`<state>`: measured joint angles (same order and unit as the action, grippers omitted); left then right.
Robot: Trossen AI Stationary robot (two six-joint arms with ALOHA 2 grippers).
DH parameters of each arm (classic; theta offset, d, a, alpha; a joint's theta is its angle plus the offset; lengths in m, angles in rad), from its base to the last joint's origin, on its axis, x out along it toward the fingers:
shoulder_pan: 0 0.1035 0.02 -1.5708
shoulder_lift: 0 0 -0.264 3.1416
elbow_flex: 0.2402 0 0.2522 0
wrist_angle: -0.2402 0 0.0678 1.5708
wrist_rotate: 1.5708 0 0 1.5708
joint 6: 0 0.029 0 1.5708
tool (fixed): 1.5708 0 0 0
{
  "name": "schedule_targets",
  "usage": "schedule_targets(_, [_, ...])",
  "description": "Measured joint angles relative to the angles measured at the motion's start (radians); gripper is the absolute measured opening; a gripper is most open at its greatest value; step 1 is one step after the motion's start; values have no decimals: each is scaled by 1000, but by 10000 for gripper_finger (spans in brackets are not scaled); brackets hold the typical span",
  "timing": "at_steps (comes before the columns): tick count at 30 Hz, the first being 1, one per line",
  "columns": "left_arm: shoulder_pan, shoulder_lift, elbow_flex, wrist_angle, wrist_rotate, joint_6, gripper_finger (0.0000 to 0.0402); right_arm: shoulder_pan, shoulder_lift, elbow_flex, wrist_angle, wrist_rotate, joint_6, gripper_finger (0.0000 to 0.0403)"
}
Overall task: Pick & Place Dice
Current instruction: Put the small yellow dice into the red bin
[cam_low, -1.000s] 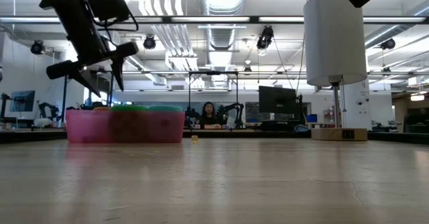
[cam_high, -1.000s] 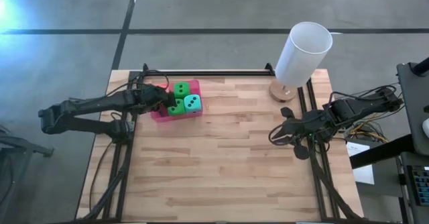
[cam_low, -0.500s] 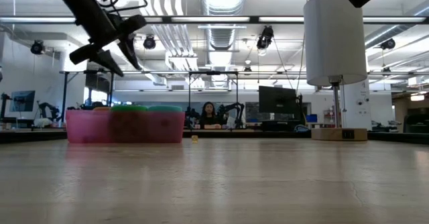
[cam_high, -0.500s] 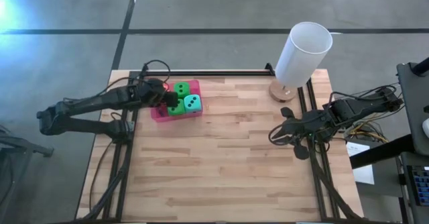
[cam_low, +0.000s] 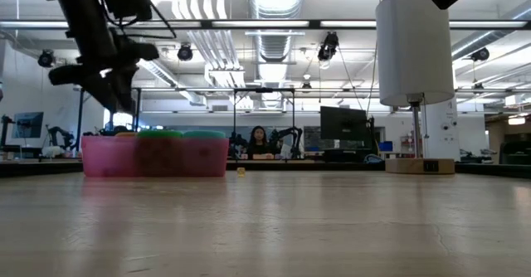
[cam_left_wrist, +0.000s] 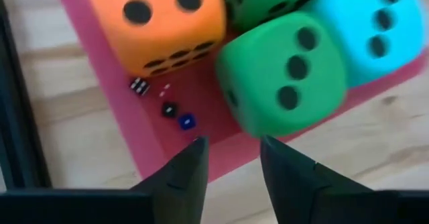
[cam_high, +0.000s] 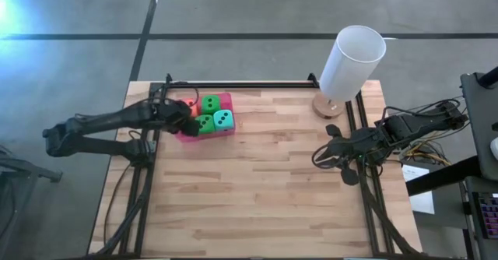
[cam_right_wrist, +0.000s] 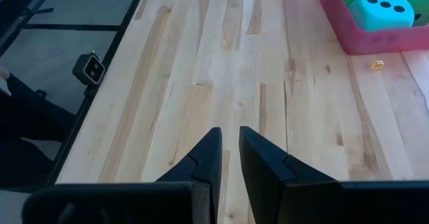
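Several dice lie in a pink tray at the table's far left: an orange die, a green die on the tray floor, a teal die and a second green die behind them. My left gripper hovers open over the tray's near left corner, pointing steeply down, beside the green die without touching it. My right gripper hangs shut over the table's right side, far from the tray.
Tiny dark dice lie on the tray floor. A tall white cylinder on a wooden base stands at the far right corner. A tiny yellow bit lies near the tray. Bare wood spans the table's middle and near side.
My left gripper has rolled about its own axis and tipped further down above the tray, shifting slightly toward the table's near side. Its fingers have drawn closer together. The dice have kept their places.
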<state>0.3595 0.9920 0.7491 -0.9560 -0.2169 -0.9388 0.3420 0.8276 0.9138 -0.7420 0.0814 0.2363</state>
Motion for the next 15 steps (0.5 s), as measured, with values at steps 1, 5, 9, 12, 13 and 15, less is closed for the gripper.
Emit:
schedule_targets(1, [0,0,-16,4,0,-6,135,0,0,0,0,0,0,52])
schedule_targets(5, [0,0,-94,51,-3,-40,119,0,0,0,0,17,-1,52])
schedule_targets(9, [1,0,-153,73,-3,-97,117,-1,0,0,0,27,-4,52])
schedule_targets(12, [2,0,-185,72,-3,-142,117,0,0,0,0,27,-3,52])
schedule_targets(13, [2,0,-193,73,-4,-150,116,0,0,0,0,27,-3,52])
schedule_targets(15, [2,0,-203,78,-14,-174,116,0,0,0,0,27,-1,52])
